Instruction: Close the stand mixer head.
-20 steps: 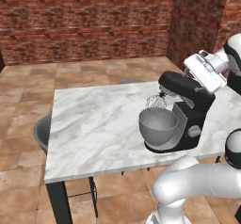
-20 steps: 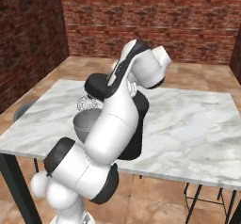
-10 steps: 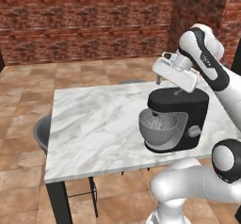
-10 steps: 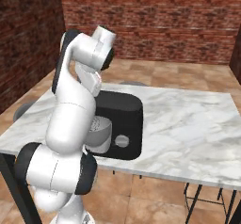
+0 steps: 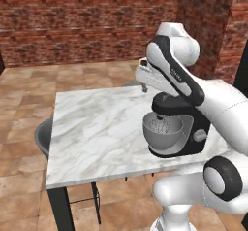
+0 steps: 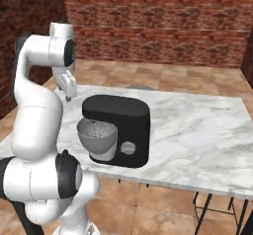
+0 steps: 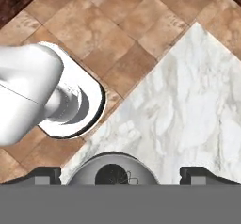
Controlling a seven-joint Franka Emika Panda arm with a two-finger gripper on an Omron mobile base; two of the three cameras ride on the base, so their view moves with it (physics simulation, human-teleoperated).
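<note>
The stand mixer head (image 6: 116, 108) is seen lying level over the grey bowl (image 6: 97, 136) on the worktop (image 5: 97, 128), so it's judged pretty much shut, just below and behind the tool (image 5: 143, 86), whose fingertips (image 7: 40, 175) are spread apart, nothing gripped.

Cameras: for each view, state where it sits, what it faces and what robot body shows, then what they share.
Left base view: behind the arm's left, facing forward-down at the table; arm from lower right crosses the mixer, hand above the table.
Right base view: behind its right; arm at left, mixer head lowered over the bowl.
Hand view: looks down past fingertips at bowl, table edge and floor.
Shared: both base views show mixer, table, brick wall.
</note>
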